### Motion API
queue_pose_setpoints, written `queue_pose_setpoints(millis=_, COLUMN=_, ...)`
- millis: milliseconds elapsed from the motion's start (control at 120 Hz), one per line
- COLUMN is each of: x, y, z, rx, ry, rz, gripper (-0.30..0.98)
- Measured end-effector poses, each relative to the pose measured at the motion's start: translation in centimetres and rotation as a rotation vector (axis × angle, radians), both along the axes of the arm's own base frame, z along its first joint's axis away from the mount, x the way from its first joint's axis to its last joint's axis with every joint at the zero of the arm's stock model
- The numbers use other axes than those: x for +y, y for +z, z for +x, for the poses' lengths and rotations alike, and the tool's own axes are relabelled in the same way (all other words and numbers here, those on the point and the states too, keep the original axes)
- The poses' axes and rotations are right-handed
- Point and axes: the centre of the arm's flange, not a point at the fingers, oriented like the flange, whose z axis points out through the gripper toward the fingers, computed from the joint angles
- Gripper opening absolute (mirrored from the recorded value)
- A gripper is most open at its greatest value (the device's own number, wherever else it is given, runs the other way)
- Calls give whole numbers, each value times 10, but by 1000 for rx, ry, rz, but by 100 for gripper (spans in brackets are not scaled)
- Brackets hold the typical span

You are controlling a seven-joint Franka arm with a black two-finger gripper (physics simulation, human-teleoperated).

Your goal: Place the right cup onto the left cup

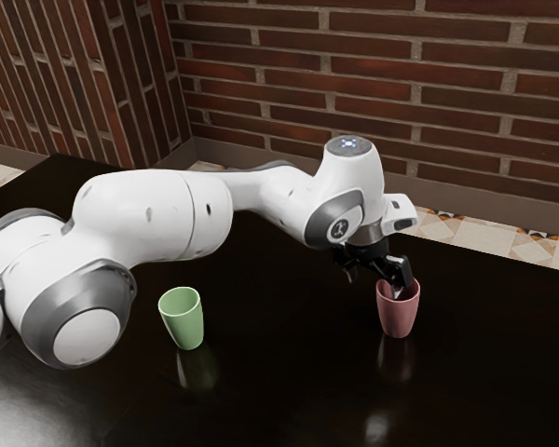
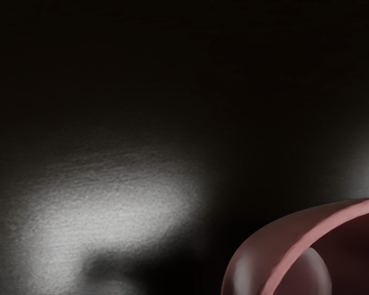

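Dark surface before a brick wall, with the claw at the red cup.
Claw open, its two fingers apart, one reaching into the mouth of the red cup, which stands upright on the surface; the green cup, also upright, stands well apart toward the exterior view's left, near the white arm.
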Motion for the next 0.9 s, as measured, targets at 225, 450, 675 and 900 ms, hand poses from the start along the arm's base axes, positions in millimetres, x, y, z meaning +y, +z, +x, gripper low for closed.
queue_pose_setpoints(millis=225, x=-7, y=8, z=-2, rx=-18, ry=3, rz=-12, gripper=14)
queue_pose_setpoints(millis=450, x=-20, y=5, z=-7, rx=-12, ry=-1, rz=-21, gripper=-4)
queue_pose_setpoints(millis=675, x=-18, y=13, z=-9, rx=-12, ry=14, rz=-19, gripper=-8)
queue_pose_setpoints(millis=900, x=7, y=57, z=-32, rx=10, ry=44, rz=-10, gripper=-9)
